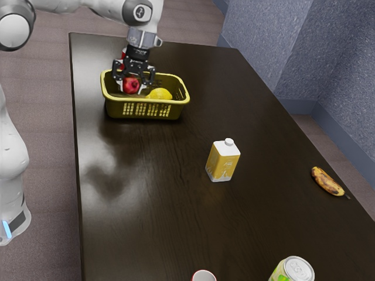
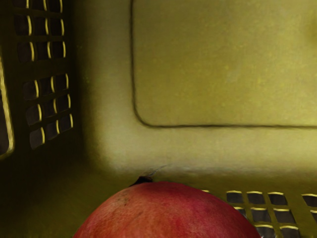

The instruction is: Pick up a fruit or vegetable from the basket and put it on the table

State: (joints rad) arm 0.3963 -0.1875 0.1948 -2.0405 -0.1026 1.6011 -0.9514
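Note:
Over the left part of the yellow basket, my gripper reaches down inside the rim. A red pomegranate is right at its lower end; whether it is gripped cannot be told. In the wrist view the pomegranate looms large at the lower edge, with its dark stem end near the basket wall. Beside it in the exterior view, toward the right, a yellow lemon-like fruit lies in the basket, partly behind the front rim. The basket's floor shows in the wrist view.
The basket stands on the dark table. A yellow-and-white carton stands mid-table, and a spotted banana lies near the exterior view's right edge. A green can and a white cup are at the bottom. A red object is behind the gripper.

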